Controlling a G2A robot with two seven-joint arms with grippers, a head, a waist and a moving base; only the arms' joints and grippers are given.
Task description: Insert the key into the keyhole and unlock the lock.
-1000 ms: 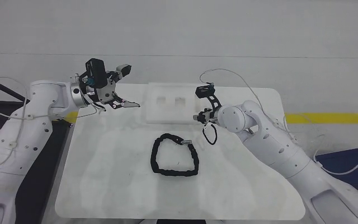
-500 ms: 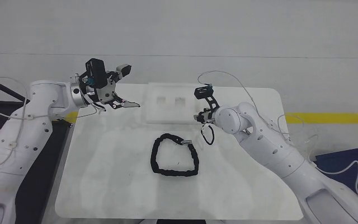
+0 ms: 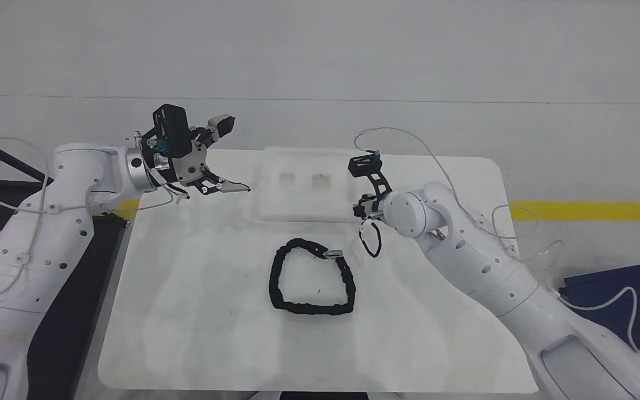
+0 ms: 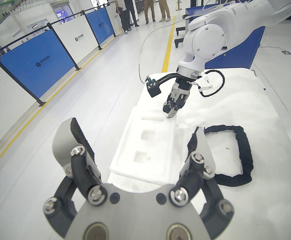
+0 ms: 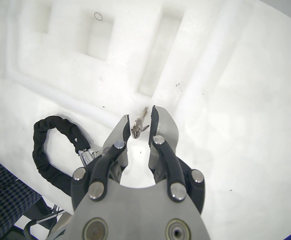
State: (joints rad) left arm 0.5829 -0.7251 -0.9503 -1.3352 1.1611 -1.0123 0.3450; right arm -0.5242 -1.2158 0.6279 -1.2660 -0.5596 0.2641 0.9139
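A small silver key (image 5: 137, 127) sits between the pads of my right gripper (image 5: 140, 111), which is closing on it with the blade pointing out past the fingertips. That gripper (image 3: 358, 213) hangs at the right end of the white foam tray (image 3: 290, 207), and from the left wrist view it (image 4: 169, 114) points down at the tray's edge. The black fabric-covered chain lock (image 3: 312, 280) lies looped mid-table, its metal lock body (image 5: 85, 156) facing the right gripper. My left gripper (image 3: 232, 155) is open and raised over the table's far left corner.
The foam tray (image 4: 127, 159) has several rectangular recesses, one holding a thin wire ring (image 5: 98, 16). A black cable loop (image 3: 372, 240) dangles from the right wrist. Bare white tabletop (image 3: 200, 320) surrounds the chain.
The right arm has shifted slightly left, toward the tray end and the chain. The left arm and the chain have not moved.
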